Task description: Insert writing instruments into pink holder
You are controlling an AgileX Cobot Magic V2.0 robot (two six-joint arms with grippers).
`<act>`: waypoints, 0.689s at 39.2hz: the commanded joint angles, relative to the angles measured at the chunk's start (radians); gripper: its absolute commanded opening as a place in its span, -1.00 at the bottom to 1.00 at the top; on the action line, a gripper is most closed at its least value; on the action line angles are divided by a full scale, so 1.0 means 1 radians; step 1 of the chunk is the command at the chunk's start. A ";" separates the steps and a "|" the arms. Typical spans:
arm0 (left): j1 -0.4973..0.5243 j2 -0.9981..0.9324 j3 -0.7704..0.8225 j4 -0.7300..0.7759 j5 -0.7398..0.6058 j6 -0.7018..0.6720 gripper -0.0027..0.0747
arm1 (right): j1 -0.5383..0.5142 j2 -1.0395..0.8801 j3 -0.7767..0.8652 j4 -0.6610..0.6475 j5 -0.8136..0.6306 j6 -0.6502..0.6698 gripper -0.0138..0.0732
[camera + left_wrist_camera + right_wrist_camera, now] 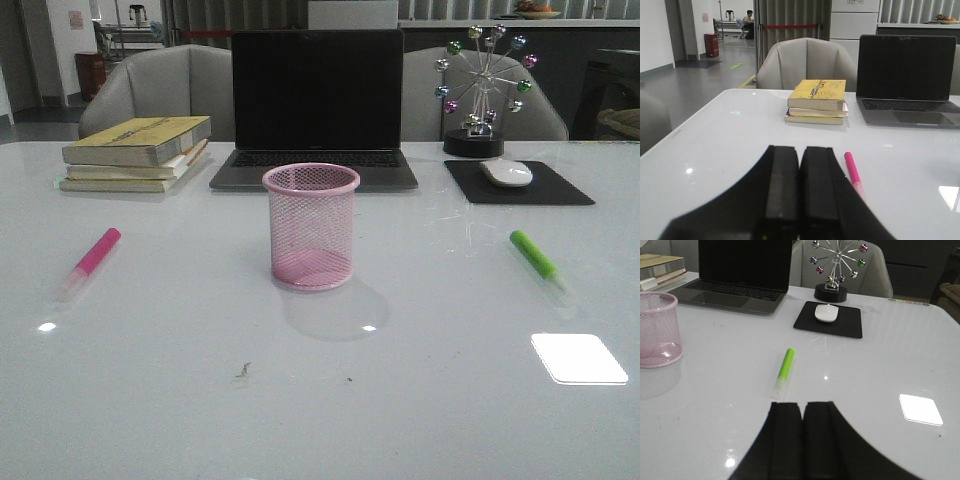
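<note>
A: Nearest first, then. What are the claws doing?

B: The left claw has its fingers pressed together with nothing between them, and it hangs above the table near the front edge. The right claw is the same: closed, empty, touching nothing.

A: And the markers?

B: The pink marker lies flat toward the table's left edge, the green marker flat toward the right edge, both well apart from the cup. I'd judge them light, stiff and a bit slick, likely to roll. Grip each across the coloured barrel, not the clear cap end.

A: So the claws must spread first.

B: Yes. The pink cup stands upright in the middle of the table, empty; its mesh looks light, so a nudge could tip it. Beyond it, along the far edge, are the books, laptop and mouse.
</note>
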 commanded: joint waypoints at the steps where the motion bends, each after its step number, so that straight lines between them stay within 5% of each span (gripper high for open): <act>1: 0.001 -0.024 0.005 -0.008 -0.083 -0.008 -0.69 | 0.001 -0.020 0.001 -0.008 -0.099 -0.007 -0.62; 18: 0.001 -0.023 -0.038 -0.019 -0.145 -0.008 -0.69 | 0.002 -0.020 -0.010 0.184 -0.353 0.012 -0.62; 27: 0.001 -0.019 -0.146 0.113 -0.141 -0.008 -0.69 | 0.002 -0.017 -0.159 0.160 -0.232 0.012 -0.62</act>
